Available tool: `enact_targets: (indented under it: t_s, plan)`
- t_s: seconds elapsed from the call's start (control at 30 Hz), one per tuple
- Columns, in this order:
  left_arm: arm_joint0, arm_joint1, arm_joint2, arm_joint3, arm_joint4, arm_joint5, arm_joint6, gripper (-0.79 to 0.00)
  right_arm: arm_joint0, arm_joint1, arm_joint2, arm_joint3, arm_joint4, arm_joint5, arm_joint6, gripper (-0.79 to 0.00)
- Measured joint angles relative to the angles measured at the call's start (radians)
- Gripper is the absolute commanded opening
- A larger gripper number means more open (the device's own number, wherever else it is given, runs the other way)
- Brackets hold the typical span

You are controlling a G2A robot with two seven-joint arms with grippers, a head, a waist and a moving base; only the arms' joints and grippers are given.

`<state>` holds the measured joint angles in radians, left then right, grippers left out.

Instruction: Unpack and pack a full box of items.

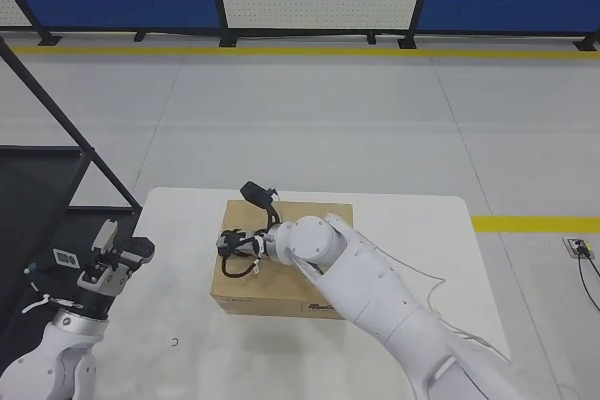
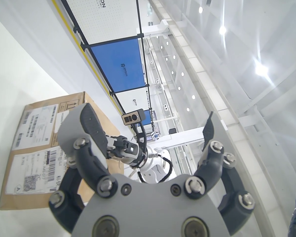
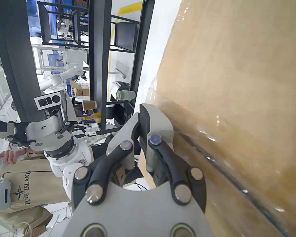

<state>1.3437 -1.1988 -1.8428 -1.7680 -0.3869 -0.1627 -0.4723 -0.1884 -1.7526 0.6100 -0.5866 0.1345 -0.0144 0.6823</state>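
Table (image 1: 410, 225): white, with the box standing about mid-table.
Box (image 1: 242, 290): brown cardboard, flaps down and closed; clear tape (image 3: 212, 134) runs along its top seam.
Right arm (image 1: 380, 290): stretched across the box top from the robot's right.
Right gripper (image 3: 142, 117): narrow, with the pads drawn together and nothing between them. It sits low over the box top near the left edge (image 1: 226, 243), and I cannot tell whether it touches the cardboard.
Left gripper (image 2: 148, 122): spread wide and holding nothing. It is at the table's left edge (image 1: 122, 243), well apart from the box.
Labels (image 2: 37, 134): white printed stickers on the box side facing the left gripper.
Small dark loop (image 1: 173, 343): lying on the table, near the box's front left corner.
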Motion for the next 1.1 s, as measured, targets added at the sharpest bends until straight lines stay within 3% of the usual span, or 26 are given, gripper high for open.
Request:
enact_targets:
  t_s: [0.3,0.5,0.83,1.1]
  plan:
    - [0.026,0.005,-0.037,0.002,-0.039,-0.024,-0.012,0.000,0.034,-0.061,-0.015,0.102,0.013,-0.017,-0.016,-0.785]
    - [0.025,0.008,-0.041,0.005,-0.047,-0.028,-0.023,0.000,0.057,-0.080,-0.003,0.168,0.008,-0.029,-0.033,-0.785]
    - [-0.010,0.018,-0.046,0.016,-0.044,-0.009,-0.062,0.000,0.056,-0.046,0.049,0.221,-0.016,-0.082,0.006,-0.785]
    - [-0.049,0.025,-0.019,0.032,-0.022,0.011,-0.091,0.000,-0.002,0.012,0.112,0.137,-0.045,-0.129,-0.010,-0.785]
